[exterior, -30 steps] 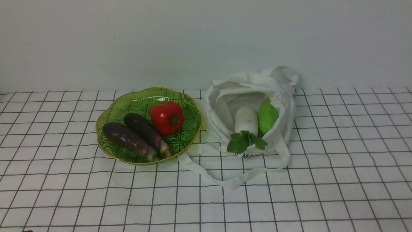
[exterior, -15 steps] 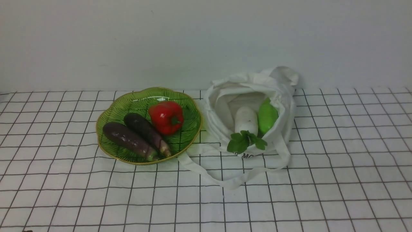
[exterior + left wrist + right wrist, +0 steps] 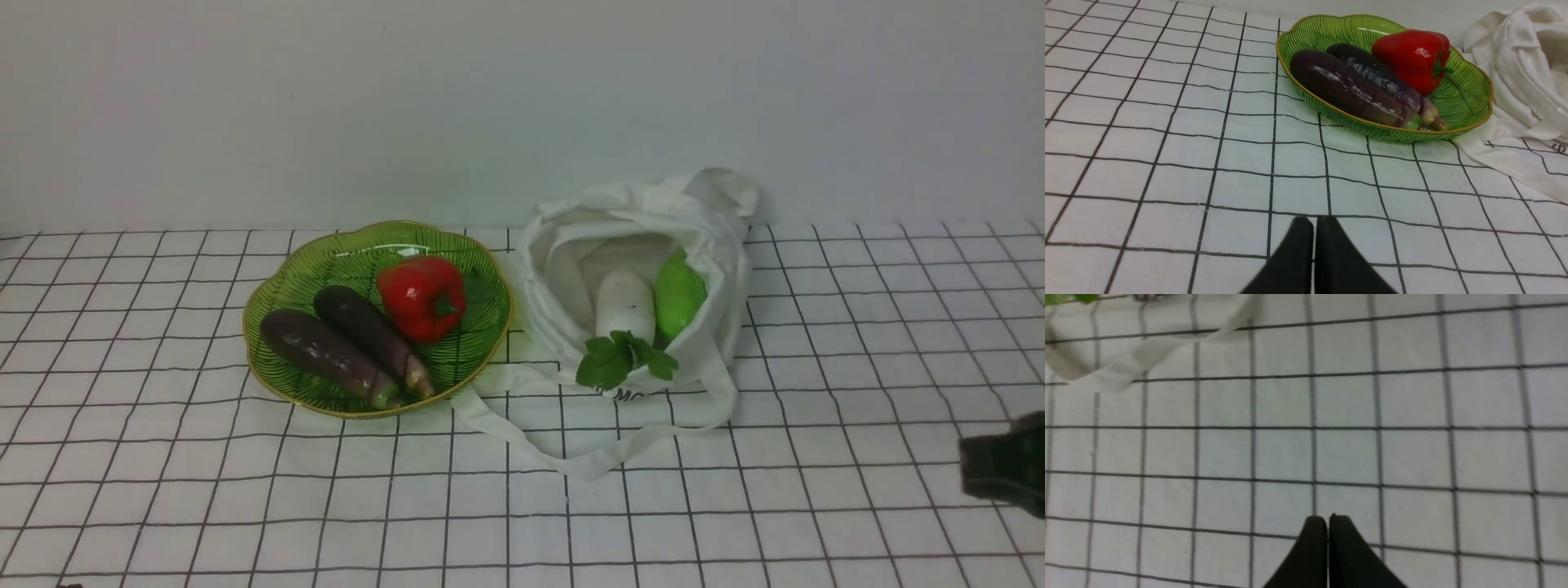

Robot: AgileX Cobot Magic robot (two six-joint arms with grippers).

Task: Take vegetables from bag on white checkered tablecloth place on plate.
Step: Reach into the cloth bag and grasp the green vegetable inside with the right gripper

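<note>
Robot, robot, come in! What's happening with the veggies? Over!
Left pincer shut, empty. Right pincer shut, empty. Radish and cucumber in bag, not yet on plate. Strap loose on cloth in front.

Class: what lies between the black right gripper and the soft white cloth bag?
Only bare black-gridded white tablecloth, shown in the front view.

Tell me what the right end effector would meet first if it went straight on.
Probably the bare tablecloth: the shut right end effector points across open squares, and the bag strap lies off to one side of that line. Depth is unclear.
</note>
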